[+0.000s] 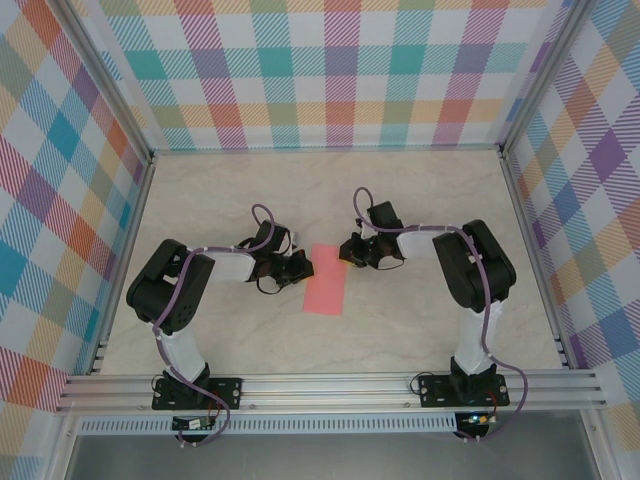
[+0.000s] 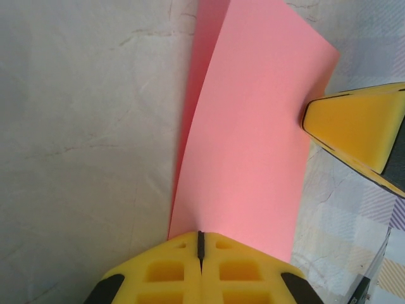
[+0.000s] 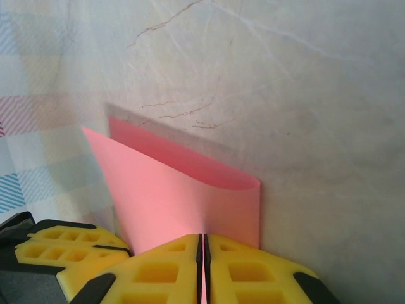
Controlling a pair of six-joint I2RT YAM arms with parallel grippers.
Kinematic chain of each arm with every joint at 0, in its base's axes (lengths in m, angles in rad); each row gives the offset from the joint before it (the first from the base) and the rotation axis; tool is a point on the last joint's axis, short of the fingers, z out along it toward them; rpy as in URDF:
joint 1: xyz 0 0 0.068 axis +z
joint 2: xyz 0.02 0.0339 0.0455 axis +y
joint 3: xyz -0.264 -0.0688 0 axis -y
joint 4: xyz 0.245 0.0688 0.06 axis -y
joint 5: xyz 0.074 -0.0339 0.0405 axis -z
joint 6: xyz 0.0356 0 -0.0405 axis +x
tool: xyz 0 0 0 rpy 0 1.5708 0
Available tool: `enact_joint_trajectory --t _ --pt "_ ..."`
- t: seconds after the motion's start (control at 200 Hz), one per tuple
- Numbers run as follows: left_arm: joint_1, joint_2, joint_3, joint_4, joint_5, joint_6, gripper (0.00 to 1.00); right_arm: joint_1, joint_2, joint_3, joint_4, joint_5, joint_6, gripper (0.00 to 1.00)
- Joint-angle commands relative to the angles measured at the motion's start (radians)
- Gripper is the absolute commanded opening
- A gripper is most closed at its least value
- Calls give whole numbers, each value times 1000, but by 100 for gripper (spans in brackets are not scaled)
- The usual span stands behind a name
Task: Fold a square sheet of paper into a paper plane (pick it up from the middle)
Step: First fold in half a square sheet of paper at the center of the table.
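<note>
You will find the salmon-pink folded paper sheet [image 1: 323,279] mid-desk [image 1: 420,330] between the arms, its long axis running away from the bases, with the left gripper [image 1: 303,267] pressed together at its left edge and the right gripper [image 1: 348,250] pinching its far right corner, the left slightly nearer the bases.

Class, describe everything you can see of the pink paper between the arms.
The pink paper is a plain salmon sheet doubled into a narrow rectangle, fold rounded, not creased, upper layer bowing up. It lies on the marble-look table. The right gripper pinches one edge in shut fingers, and the left gripper meets the other side.
</note>
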Motion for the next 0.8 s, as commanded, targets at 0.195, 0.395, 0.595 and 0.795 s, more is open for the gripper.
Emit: enact_joint_trajectory --t 0.195,0.395,0.595,0.795 --pt "-11 44 -41 -203 -104 43 0 -8 -55 60 -103 -18 -47 12" --pt "-12 50 -45 -197 -98 44 0 -25 -36 128 -146 -27 -61 13" --pt "-11 53 -46 -195 -96 44 0 -35 32 142 -138 -18 -52 13" --pt "-12 54 -47 -199 -98 44 0 -38 86 127 -122 -10 -41 13"
